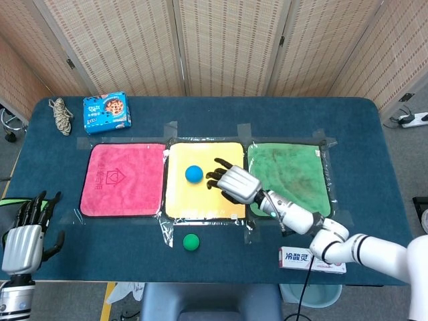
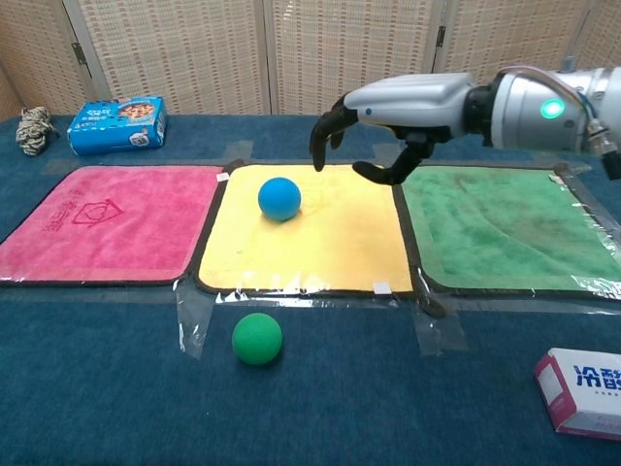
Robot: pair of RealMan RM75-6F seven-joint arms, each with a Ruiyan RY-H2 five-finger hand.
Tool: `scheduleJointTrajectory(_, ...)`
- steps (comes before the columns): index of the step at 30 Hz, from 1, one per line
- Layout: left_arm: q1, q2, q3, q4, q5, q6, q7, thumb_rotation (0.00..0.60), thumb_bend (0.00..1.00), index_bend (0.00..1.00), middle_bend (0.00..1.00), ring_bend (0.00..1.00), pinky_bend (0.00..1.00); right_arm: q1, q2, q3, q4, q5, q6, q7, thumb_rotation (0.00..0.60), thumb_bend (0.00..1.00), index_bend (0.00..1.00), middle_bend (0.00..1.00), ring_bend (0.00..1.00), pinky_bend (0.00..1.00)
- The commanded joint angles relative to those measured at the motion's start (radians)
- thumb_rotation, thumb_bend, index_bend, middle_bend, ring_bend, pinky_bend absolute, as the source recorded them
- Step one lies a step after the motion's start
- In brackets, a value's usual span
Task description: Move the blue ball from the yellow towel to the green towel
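The blue ball lies on the yellow towel, left of its middle. My right hand hovers over the yellow towel just right of the ball, fingers spread and curved downward, holding nothing. It does not touch the ball. The green towel lies to the right of the yellow one. My left hand rests open at the table's near left edge, seen only in the head view.
A pink towel lies left of the yellow one. A green ball sits in front of the yellow towel. A toothpaste box is at the front right. A blue snack box and rope sit at the back left.
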Motion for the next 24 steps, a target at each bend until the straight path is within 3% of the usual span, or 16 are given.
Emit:
scheduleJointTrajectory(1,0.003,0.002,0.001,0.0,-0.001,0.002,-0.002,0.6,0.47,0.15,0.01,0.01,0.0,0.065,-0.072,0.005,0.084,0.01,-0.047,-0.013,0.6,0.65,0.32,0.23,0.23,0.04)
scheduleJointTrajectory(10,0.018,0.012,0.005,-0.001,-0.007,0.011,-0.012,0.6,0.47,0.15,0.01,0.01,0.0,0.191,-0.166,0.002,0.196,0.048,-0.138,0.021,0.6,0.65,0.26,0.14,0.15,0.0)
scheduleJointTrajectory(24,0.036,0.013,0.012,0.007,-0.009,0.02,-0.027,0.6,0.47,0.16,0.01,0.02,0.0,0.299,-0.288,-0.011,0.389,0.131,-0.237,-0.007,0.6,0.65,0.27,0.18,0.15,0.0)
